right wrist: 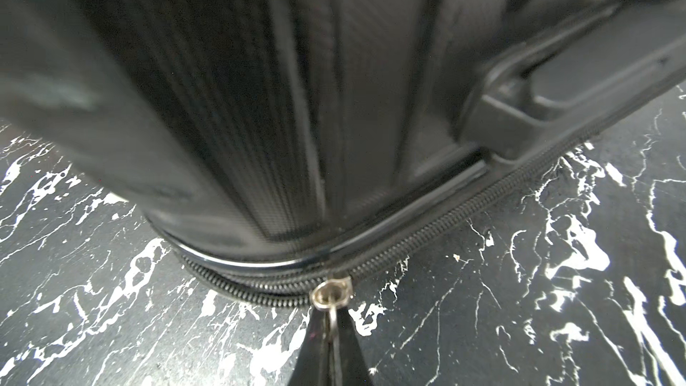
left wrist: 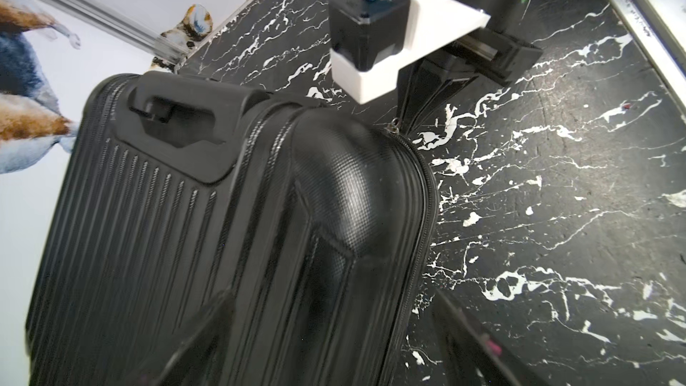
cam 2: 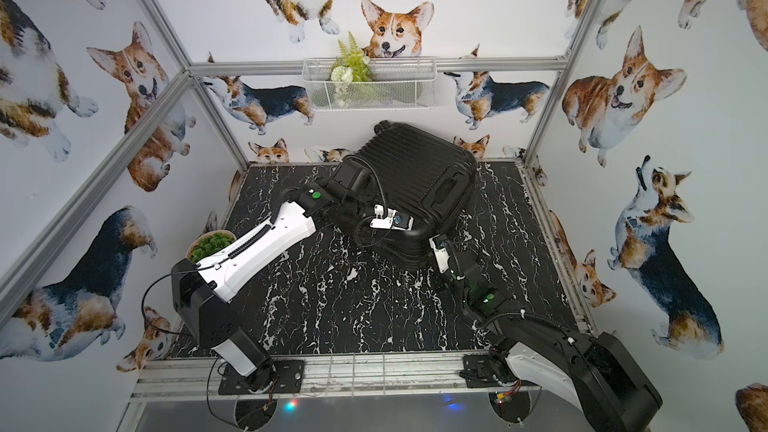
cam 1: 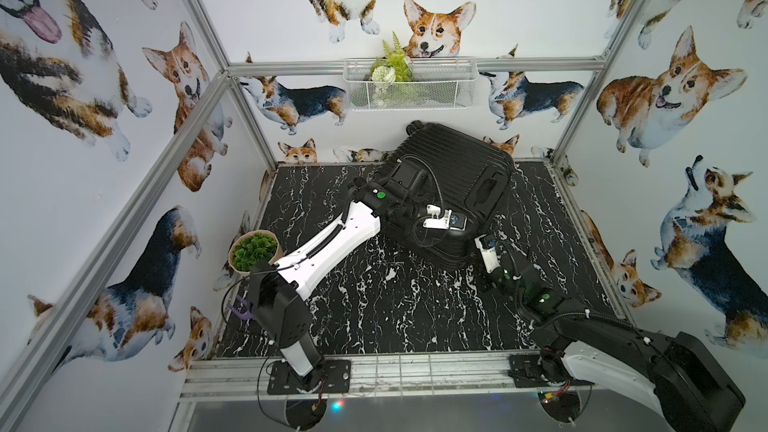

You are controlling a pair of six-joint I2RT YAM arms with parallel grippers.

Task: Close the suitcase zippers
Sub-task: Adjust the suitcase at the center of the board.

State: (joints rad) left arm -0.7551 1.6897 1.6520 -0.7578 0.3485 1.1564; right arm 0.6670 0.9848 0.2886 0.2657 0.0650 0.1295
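The suitcase [cam 1: 457,168] lay flat on its side at the far middle of the desk [cam 1: 374,305], turned at an angle, with one corner close to the back wall and its ribbed shell facing up. Both top views showed its two halves brought together [cam 2: 415,160]. The zippers [right wrist: 445,224] ran along the rim just above the desk surface. In the right wrist view the teeth were joined on one side of the metal slider and lay parted in two rows on the other. The slider sat at a rounded near corner, and its zipper pull [right wrist: 330,291] was pinched between the pressed-together fingers of the right hand [right wrist: 330,324], which came in low over the desk.

The left hand [left wrist: 330,293] hung over the shell near that same corner with its fingers [left wrist: 467,336] spread wide. I could not tell whether they touched the case.

A potted plant [cam 1: 253,249] stood at the desk's left edge, well apart from the suitcase. A wire basket [cam 1: 449,89] holding greenery hung on the back rail above.
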